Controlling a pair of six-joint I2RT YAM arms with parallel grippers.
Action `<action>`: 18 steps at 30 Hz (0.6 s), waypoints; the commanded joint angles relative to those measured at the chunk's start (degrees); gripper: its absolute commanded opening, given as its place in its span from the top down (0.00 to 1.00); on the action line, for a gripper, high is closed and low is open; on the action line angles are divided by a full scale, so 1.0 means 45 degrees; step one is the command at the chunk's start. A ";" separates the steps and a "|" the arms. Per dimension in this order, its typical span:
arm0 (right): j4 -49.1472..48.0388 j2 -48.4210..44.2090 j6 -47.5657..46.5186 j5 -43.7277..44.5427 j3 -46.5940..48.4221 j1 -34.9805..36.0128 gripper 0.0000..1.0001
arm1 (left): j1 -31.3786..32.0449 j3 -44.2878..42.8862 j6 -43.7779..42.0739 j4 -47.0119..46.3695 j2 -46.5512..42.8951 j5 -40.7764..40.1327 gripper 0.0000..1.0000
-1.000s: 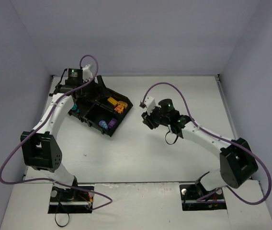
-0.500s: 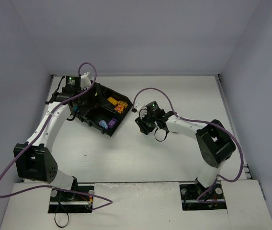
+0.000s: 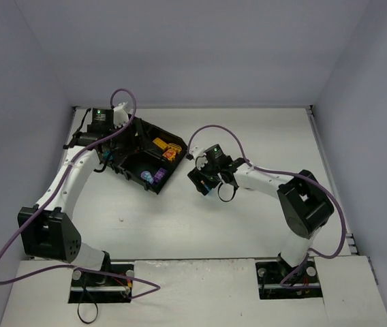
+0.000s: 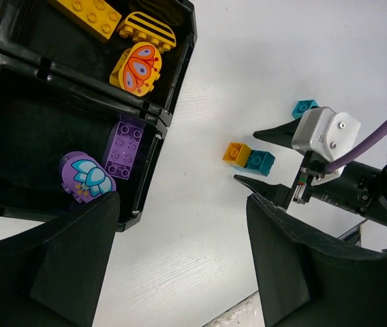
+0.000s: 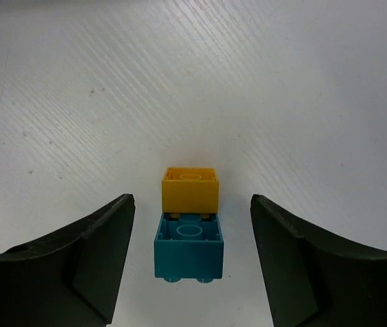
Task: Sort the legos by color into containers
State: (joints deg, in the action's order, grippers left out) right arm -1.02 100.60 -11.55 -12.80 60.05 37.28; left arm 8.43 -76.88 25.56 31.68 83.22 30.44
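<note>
White table (image 3: 248, 225) and pale lilac walls (image 3: 180, 48) fill the top view. A black tray (image 3: 172, 172) sits askew at the far left. The left gripper (image 3: 108, 153) hangs over its left part. The right gripper (image 3: 204, 182) points down at the table just right of the tray.

From the left wrist, the left gripper's fingers (image 4: 78, 266) stand wide apart, holding nothing. Below lie orange-yellow pieces (image 4: 135, 68) in one compartment and purple pieces (image 4: 125, 146) in the next. On the table, an orange-yellow brick (image 4: 236, 153) touches a teal brick (image 4: 259, 162), and a second teal brick (image 4: 304, 107) lies near.

From the right wrist, the right gripper's jaws stand apart around that touching pair, gripping neither.
</note>
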 commanded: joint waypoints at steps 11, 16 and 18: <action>0.0948 -0.1827 0.0379 0.0559 0.0034 0.0134 0.42 | 0.0295 -0.0122 -0.0173 -0.0185 -0.0544 0.0151 0.31; 0.1007 -0.1808 0.0516 0.0539 -0.0122 0.0154 0.46 | 0.0334 -0.0181 -0.0173 -0.0165 -0.0505 0.0190 0.31; 0.1007 -0.1750 0.0516 0.0500 -0.0142 0.0173 0.47 | 0.0354 -0.0220 -0.0211 -0.0165 -0.0466 0.0190 0.31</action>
State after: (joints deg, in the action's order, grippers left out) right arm 3.70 95.33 -10.02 -11.25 59.37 37.60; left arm 9.45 -76.88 25.56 32.29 83.13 30.46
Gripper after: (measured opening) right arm 0.535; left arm 0.686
